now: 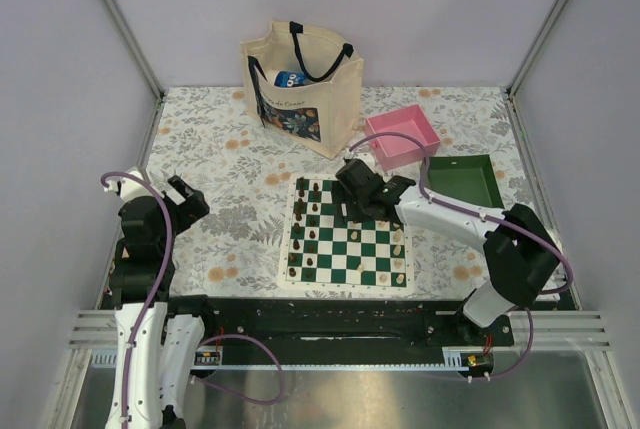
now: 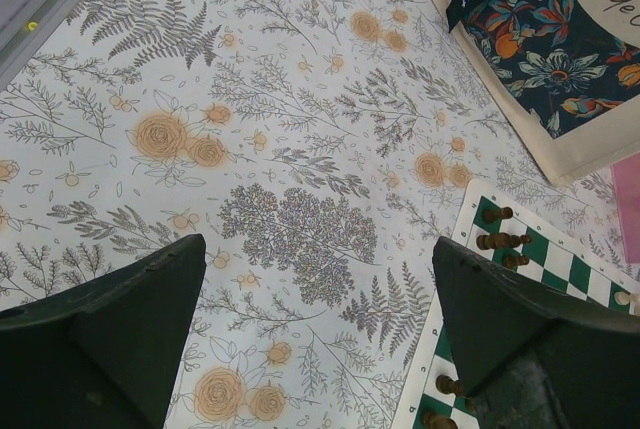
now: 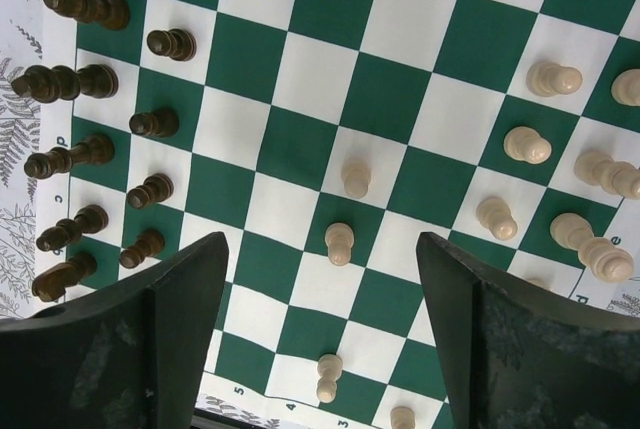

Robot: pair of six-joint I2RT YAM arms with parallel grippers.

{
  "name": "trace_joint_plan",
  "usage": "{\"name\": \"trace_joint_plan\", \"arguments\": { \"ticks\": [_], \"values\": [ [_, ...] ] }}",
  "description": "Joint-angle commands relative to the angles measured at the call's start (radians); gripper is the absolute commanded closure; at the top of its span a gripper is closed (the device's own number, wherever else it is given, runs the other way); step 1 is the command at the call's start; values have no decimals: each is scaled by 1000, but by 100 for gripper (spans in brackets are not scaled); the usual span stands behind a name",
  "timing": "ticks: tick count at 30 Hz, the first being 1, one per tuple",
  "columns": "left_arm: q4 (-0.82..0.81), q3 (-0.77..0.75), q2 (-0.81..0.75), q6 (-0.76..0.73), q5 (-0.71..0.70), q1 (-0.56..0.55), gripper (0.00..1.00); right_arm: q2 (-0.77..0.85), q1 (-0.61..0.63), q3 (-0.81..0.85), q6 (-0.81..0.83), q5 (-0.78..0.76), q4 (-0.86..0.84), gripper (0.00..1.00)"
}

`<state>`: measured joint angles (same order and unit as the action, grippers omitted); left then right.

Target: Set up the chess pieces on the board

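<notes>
The board (image 1: 352, 249) lies in front of the right arm. Dark chess pieces (image 1: 305, 234) stand along its left side and cream ones (image 1: 400, 251) along its right. My right gripper (image 1: 366, 196) hovers over the board's far part. In the right wrist view the right gripper (image 3: 320, 244) is open above the board (image 3: 300, 69), holding nothing. A cream pawn (image 3: 340, 242) stands below the gap, another (image 3: 356, 177) just beyond, and one (image 3: 328, 377) stands near the edge. My left gripper (image 1: 186, 195) is open over the tablecloth, left of the board (image 2: 560, 264).
A cream tote bag (image 1: 300, 84) stands at the back, its side also in the left wrist view (image 2: 560, 59). A pink tray (image 1: 402, 136) and a green tray (image 1: 465, 181) sit behind and to the right of the board. Walls enclose the table.
</notes>
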<state>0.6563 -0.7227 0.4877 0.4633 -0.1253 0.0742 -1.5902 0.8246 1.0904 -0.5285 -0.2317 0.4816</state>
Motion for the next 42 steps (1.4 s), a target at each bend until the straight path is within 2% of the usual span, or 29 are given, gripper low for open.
{"name": "trace_joint_plan", "arguments": {
  "ticks": [1, 7, 13, 19, 31, 39, 42],
  "values": [
    [-49, 6, 0, 0, 23, 7, 1, -1, -24, 32, 7, 15, -23, 11],
    [-49, 6, -4, -2, 23, 7, 1, -4, -38, 26, 5, 37, -23, 1],
    [-54, 9, -6, -2, 26, 7, 1, -37, -38, 66, 21, 80, 11, 1],
    [-50, 6, 8, -3, 16, 7, 1, -76, -38, 100, 32, 190, 43, 0],
    [-44, -4, 18, -5, -30, 7, 1, 28, -38, 77, -27, 98, 54, 1],
    [-43, -9, 23, -5, -36, 7, 1, 144, -38, -87, -83, 179, -167, 0],
    [-44, -7, 20, -5, -34, 7, 1, 148, -38, -101, -82, 177, -198, 1]
  ]
}}
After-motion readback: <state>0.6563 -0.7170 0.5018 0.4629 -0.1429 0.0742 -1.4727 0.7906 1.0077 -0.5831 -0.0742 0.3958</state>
